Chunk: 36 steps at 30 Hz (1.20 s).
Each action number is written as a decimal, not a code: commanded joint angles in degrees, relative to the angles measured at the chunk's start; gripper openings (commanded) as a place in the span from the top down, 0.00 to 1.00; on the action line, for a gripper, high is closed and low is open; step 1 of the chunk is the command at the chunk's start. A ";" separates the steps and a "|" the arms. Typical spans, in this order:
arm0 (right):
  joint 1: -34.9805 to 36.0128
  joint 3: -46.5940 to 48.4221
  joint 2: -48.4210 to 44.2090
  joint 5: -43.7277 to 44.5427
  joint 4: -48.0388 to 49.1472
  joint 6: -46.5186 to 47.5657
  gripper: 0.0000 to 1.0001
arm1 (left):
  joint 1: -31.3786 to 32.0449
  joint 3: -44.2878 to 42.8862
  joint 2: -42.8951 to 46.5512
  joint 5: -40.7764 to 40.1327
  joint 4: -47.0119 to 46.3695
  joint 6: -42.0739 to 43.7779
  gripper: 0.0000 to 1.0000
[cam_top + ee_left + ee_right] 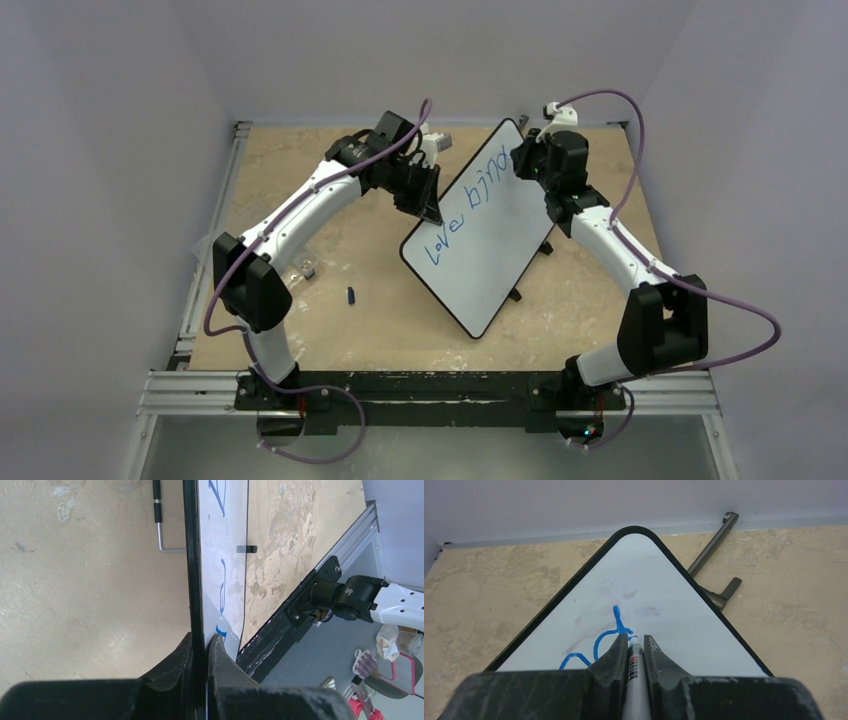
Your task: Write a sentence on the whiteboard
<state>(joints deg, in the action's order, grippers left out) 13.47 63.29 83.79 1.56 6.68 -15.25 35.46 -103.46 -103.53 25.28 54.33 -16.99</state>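
Blue marker strokes, the sentence (465,212), run along the whiteboard (490,260): "Love", then a second word I cannot read for certain. Board sits skewed over the tan bench (330,330), right of centre, between the two arms, one rounded corner toward the back wall.

Left hand (202,642): closed tight on the board's black rim at its left long edge, one finger on each face.

Right hand (635,639): pinched on a marker (634,680). Tip hidden between the fingers, right at the far end of the blue line.

Small blue object (352,295) lies on the bench left of the board, apart from it.
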 commanded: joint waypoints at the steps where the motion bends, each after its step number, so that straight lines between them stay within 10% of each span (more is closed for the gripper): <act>1: 0.06 -0.14 -1.21 2.38 -1.95 1.47 1.00 | 2.64 1.55 -0.73 -7.70 1.65 8.73 1.00; 36: -2.63 1.27 -3.81 3.82 4.25 -1.15 1.00 | 2.68 1.55 -0.73 -8.19 1.76 8.91 1.00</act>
<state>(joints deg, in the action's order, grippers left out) 11.79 61.82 79.46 6.42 7.88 -15.18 36.27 -103.48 -103.04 25.34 53.78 -15.22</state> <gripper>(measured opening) 0.090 0.053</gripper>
